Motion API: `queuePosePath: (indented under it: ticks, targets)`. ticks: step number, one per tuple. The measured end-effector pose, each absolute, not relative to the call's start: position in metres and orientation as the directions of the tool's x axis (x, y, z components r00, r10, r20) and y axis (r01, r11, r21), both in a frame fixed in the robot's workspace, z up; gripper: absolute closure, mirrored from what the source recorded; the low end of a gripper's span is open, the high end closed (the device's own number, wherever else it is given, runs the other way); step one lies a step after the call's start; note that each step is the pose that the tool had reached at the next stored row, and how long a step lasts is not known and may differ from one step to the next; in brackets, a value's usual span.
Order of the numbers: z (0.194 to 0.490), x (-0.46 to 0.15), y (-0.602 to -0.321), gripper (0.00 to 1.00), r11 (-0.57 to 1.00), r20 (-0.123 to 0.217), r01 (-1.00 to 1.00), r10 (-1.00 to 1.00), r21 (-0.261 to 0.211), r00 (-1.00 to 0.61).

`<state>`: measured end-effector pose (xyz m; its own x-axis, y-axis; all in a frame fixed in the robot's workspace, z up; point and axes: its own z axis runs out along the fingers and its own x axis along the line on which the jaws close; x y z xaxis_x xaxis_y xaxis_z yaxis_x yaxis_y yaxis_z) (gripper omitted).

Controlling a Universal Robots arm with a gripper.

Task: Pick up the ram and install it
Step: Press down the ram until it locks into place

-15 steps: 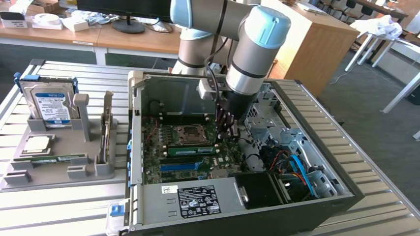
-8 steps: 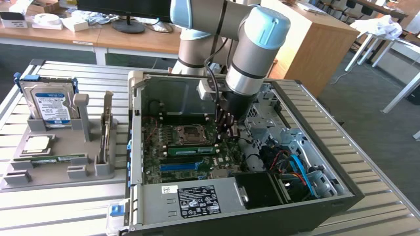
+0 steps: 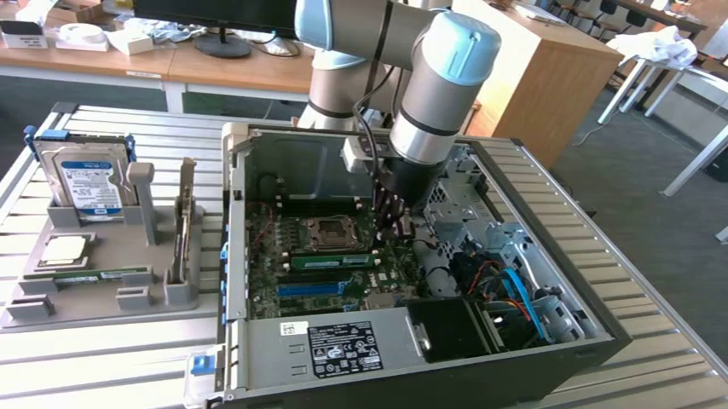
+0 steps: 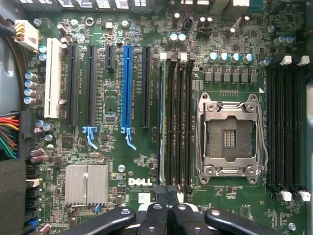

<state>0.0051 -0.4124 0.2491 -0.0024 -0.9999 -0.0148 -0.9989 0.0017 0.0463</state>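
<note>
On the exterior view's left, a slatted metal bench [image 3: 125, 358] carries a grey holder tray [image 3: 102, 302]. A blue-labelled hard drive [image 3: 85, 179] stands upright in it, with a processor chip [image 3: 65, 250] and a second green memory stick [image 3: 97, 275] lying flat. To the right sits an open Dell computer case [image 3: 341, 341]. The ram [image 3: 330, 260] stands on edge in a motherboard slot, beside the empty processor socket [image 3: 330, 228]. The robot arm reaches down into the case. Its pincer [image 3: 398, 228] is clenched, grasping nothing, near the ram's right end. From the wrist, the pincer [image 4: 168, 210] hovers over the black memory slots [image 4: 178, 122].
</note>
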Motion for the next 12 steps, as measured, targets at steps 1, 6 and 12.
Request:
queuePosePath:
  ticks: [1, 6, 12]
  targets:
    - [0.2491, 0.0051, -0.4124, 0.90, 0.002, -0.015, -0.999, -1.000, 0.046, -0.002]
    - [0.2485, 0.0051, -0.4123, 0.90, 0.002, -0.015, -0.999, -1.000, 0.046, -0.003]
    - [0.2430, 0.0051, -0.4124, 0.90, 0.002, -0.015, -0.999, -1.000, 0.046, -0.002]
